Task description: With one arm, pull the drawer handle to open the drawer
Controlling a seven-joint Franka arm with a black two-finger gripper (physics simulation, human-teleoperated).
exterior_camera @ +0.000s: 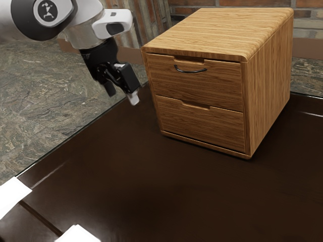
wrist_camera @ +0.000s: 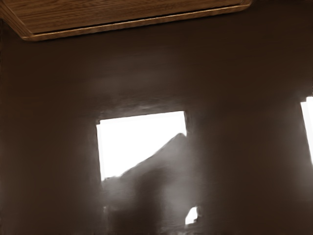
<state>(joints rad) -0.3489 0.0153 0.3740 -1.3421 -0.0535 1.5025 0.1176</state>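
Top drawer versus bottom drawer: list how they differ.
The top drawer carries a dark curved handle; the bottom drawer shows none, only a cutout in its upper edge. The top drawer sits just under the cabinet's top; the bottom drawer sits near the table. Both are the same striped wood and look flush with the cabinet front, not pulled out.

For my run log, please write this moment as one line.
end effector: open, empty, apart from handle | top drawer: shut | grasp: not yet done
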